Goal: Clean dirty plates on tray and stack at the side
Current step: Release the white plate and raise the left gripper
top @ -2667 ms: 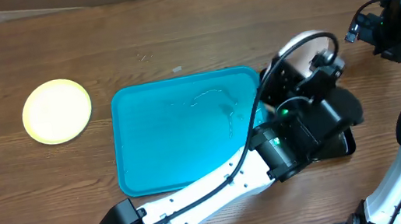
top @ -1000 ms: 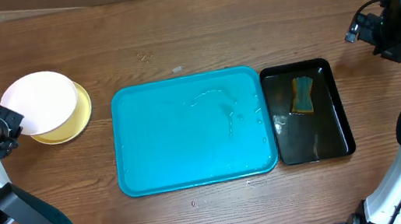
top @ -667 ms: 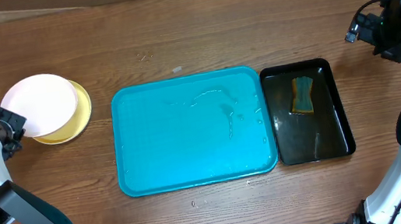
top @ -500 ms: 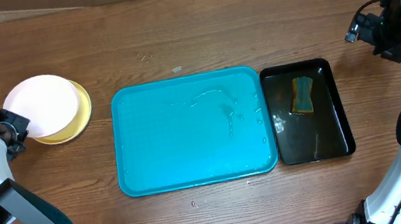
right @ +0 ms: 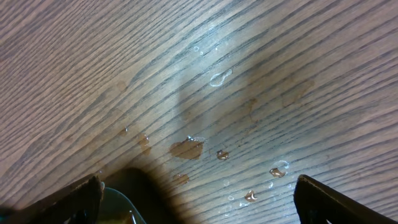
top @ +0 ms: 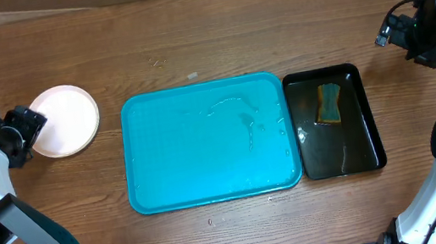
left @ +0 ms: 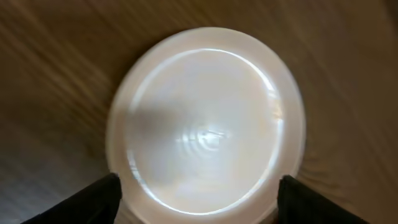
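The round white plate (top: 65, 119) has dropped flat at the left of the wooden tabletop (top: 189, 40), left hand (top: 29, 131) and right hand (top: 383, 33) both spread apart, and the bare turquoise rectangular plastic tray (top: 210, 187) suggests the job is finished.

The big tray (top: 204, 141) lies mid-table (top: 206, 38), with the smaller tray (top: 359, 149) just beside its right edge and a sponge (top: 331, 103) in the back half of that smaller one. Left of the big tray, apart from it, a plate (top: 65, 119) sits on the table, with the left gripper (top: 24, 132) just beside its left edge. The right gripper (top: 393, 30) hangs far right, behind the smaller tray.
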